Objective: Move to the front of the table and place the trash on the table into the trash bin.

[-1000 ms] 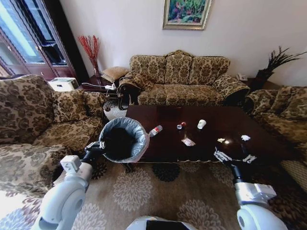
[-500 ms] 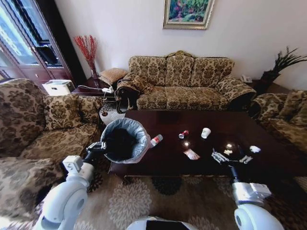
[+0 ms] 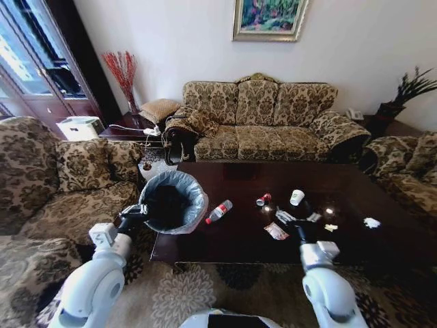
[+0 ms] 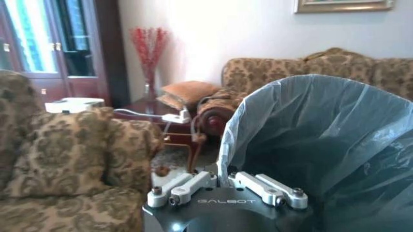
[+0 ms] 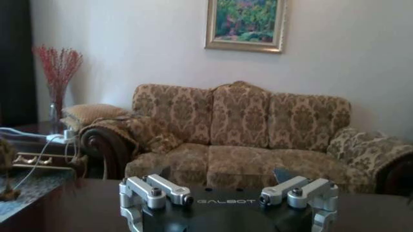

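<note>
- The trash lies on the table (image 3: 355, 236): a clear plastic bottle (image 3: 218, 211) with a red label near the left end; a small red-and-white item (image 3: 263, 199), a white paper cup (image 3: 296, 197) and a red-white wrapper (image 3: 276, 231) mid-table; white paper scraps (image 3: 371, 223) toward the right.
- The trash bin (image 3: 173, 201), lined with a grey bag, is at the table's left end, its rim clamped by the left gripper (image 3: 132, 213).
- The right gripper (image 3: 296, 220) hovers over mid-table beside the wrapper, fingers spread apart.
- "GALBOT" is printed on both grippers' bodies in the wrist views.
</note>
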